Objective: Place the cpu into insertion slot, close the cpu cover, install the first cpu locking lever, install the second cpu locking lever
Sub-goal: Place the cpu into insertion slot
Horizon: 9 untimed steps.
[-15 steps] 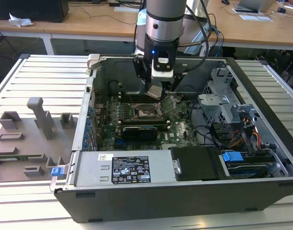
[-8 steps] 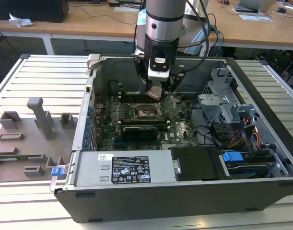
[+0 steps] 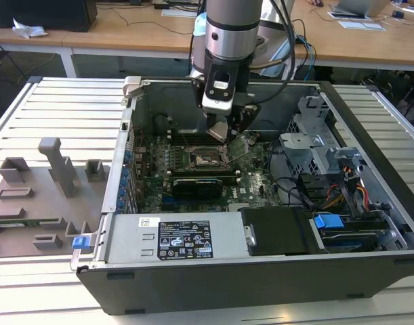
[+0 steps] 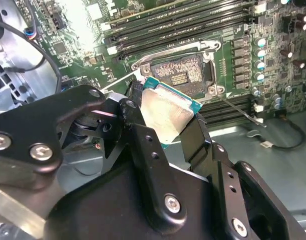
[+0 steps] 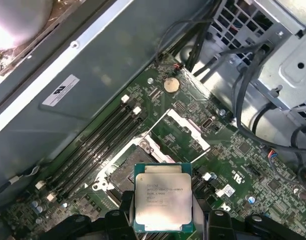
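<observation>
Nearest the exterior camera runs the dark wall of the open computer case [image 3: 247, 284], with the silver power supply [image 3: 183, 238] just behind it. At the exterior view's left, a grey fixture tray [image 3: 30, 203] with grey blocks rests on the slatted table [image 3: 57, 101], just beside the case. Inside the case the green motherboard [image 3: 254, 183] lies flat. A long black card [image 3: 203, 184] stands on it near the power supply, and the insertion slot [image 3: 207, 158] sits just behind that card.

The gripper [image 3: 223, 132] hangs over the far side of the slot. In both wrist views its black fingers [image 4: 135, 100] are clamped on two opposite edges of the cpu [image 4: 165, 112], whose silvery top faces the first wrist camera [image 5: 163, 200]. The chip is held tilted in the air above the board, apart from the socket. The slot's pin field [image 4: 180, 75] lies bare.

In the first wrist view the cpu cover [image 5: 188, 127] stands swung up, on the side of the slot [image 5: 123, 170] away from the memory slots [image 5: 92, 145]. A thin locking lever [image 4: 238, 110] juts free beside the socket in the second wrist view.

Toward the exterior view's right stand the metal drive cage [image 3: 315, 145], coloured cables and a blue clip [image 3: 328, 221].
</observation>
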{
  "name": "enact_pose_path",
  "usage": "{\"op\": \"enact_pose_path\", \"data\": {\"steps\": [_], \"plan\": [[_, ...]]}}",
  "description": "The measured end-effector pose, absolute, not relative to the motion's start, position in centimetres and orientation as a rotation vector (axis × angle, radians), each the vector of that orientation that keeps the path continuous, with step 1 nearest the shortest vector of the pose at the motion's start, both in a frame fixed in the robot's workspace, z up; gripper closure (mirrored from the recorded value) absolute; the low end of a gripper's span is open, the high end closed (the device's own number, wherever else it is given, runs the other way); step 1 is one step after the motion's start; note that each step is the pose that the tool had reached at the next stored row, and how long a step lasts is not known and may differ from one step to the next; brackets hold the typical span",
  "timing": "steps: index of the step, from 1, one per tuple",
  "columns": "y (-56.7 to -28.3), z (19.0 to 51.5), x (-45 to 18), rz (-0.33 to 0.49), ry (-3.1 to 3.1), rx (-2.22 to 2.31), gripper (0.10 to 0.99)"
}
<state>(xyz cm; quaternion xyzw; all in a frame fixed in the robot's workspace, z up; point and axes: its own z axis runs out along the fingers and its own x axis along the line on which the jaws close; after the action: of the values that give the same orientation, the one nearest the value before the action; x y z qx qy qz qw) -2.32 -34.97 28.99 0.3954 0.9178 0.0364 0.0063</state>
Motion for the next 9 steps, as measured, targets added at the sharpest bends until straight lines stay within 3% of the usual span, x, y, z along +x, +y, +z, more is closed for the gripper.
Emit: {"op": "enact_pose_path", "data": {"steps": [9], "plan": [[-34.97,28.93,-2.32,0.112,2.805,1.374,0.541]]}}
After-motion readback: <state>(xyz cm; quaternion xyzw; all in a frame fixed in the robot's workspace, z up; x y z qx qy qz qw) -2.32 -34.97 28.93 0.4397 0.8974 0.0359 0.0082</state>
